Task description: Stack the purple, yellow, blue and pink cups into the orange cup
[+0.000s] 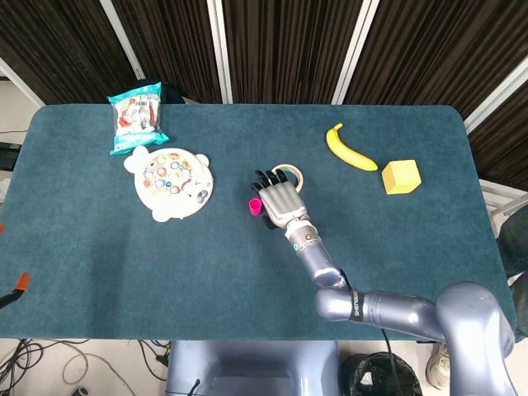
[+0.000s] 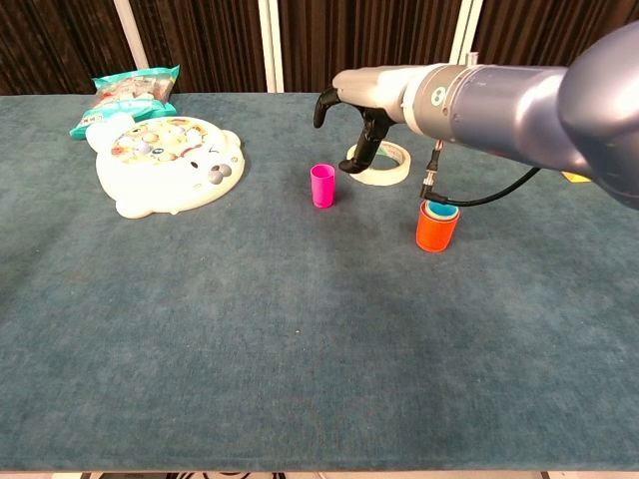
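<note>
The pink cup (image 1: 256,205) (image 2: 321,186) stands upright near the table's middle. The orange cup (image 2: 436,227) stands to its right with a blue cup nested in its mouth; any purple or yellow cup inside is hidden. In the head view my right arm covers the orange cup. My right hand (image 1: 279,198) (image 2: 364,95) hovers just right of and above the pink cup, fingers spread and holding nothing, apart from the cup. My left hand just appears at the left edge of the head view.
A tape roll (image 2: 377,163) (image 1: 289,172) lies just behind the hand. A bear-shaped toy plate (image 1: 172,181) (image 2: 165,165) and a snack bag (image 1: 138,117) (image 2: 125,100) are at the left. A banana (image 1: 349,148) and a yellow block (image 1: 401,176) lie at the right.
</note>
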### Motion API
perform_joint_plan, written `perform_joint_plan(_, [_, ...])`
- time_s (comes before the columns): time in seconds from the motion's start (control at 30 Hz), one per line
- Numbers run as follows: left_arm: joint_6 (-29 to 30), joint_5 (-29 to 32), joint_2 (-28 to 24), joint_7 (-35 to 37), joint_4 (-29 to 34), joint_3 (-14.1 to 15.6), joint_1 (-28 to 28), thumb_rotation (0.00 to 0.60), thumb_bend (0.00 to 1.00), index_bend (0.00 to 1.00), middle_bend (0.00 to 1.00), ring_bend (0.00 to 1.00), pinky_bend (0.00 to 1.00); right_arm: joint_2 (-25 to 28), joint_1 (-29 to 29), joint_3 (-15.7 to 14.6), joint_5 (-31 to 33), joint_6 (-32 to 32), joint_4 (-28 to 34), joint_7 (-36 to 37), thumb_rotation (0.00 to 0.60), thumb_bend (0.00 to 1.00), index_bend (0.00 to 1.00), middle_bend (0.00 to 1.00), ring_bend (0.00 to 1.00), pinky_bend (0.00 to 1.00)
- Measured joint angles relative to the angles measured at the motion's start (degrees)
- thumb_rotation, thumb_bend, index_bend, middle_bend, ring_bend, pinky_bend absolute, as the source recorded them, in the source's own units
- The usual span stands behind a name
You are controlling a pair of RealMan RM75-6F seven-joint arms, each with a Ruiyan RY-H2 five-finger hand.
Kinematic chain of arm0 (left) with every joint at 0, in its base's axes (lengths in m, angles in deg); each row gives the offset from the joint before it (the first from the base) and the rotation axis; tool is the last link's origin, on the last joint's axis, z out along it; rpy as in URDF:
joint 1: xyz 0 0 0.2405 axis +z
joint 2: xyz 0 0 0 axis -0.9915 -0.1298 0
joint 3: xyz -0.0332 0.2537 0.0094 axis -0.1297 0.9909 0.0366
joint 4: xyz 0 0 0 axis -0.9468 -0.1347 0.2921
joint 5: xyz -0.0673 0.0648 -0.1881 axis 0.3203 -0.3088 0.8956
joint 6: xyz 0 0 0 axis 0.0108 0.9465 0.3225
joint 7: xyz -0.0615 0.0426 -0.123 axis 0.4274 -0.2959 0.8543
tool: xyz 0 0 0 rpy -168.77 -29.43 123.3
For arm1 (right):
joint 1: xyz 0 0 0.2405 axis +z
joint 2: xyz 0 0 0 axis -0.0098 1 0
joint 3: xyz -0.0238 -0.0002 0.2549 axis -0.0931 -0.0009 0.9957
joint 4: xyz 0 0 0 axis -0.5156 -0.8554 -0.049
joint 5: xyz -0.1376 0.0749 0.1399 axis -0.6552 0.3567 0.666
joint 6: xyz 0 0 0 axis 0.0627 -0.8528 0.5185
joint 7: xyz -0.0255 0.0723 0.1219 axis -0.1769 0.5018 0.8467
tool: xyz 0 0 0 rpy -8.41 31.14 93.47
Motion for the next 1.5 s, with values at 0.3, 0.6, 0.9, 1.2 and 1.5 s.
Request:
perform_joint_plan(0.3, [-0.2, 0.0, 0.1, 0.0, 0.0, 0.1, 0.0, 0.600, 0.31, 0.05, 0.05, 0.00, 0.00, -3.9, 2.0, -0.4, 1.2, 2.4, -6.7, 0.9, 0.600, 0.44, 0.26, 0.00, 0.02, 0.06])
perform_joint_plan(0.6, [-0.5, 0.2, 0.1, 0.2, -0.2, 0.1, -0.1, 0.600, 0.31, 0.05, 0.05, 0.00, 0.00, -7.0, 3.1, -0.5, 0.4, 3.7, -11.7, 2.3, 0.600, 0.44, 0.29, 0.00, 0.02, 0.06])
perform_joint_plan(0.9, [-0.6, 0.5, 0.0, 0.5, -0.3, 0.0, -0.1, 0.600, 0.31, 0.05, 0.05, 0.00, 0.00, -9.6, 3.9, -0.6, -0.2, 5.4, -16.7, 3.4, 0.600, 0.44, 0.33, 0.00, 0.03, 0.07])
perform_joint_plan(1.2, [-0.6, 0.5, 0.0, 0.4, -0.3, 0.0, -0.1, 0.600, 0.31, 0.05, 0.05, 0.00, 0.00, -11.2, 4.3, -0.2, -1.0, 6.5, -20.0, 4.5, 0.600, 0.44, 0.38, 0.00, 0.04, 0.08])
perform_joint_plan(1.5, [-0.5, 0.5, 0.0, 0.6, -0.4, 0.0, 0.0, 0.600, 0.31, 0.05, 0.05, 0.00, 0.00, -12.4, 4.7, 0.1, -1.6, 7.3, -22.6, 5.0, 0.600, 0.44, 0.40, 0.00, 0.04, 0.09])
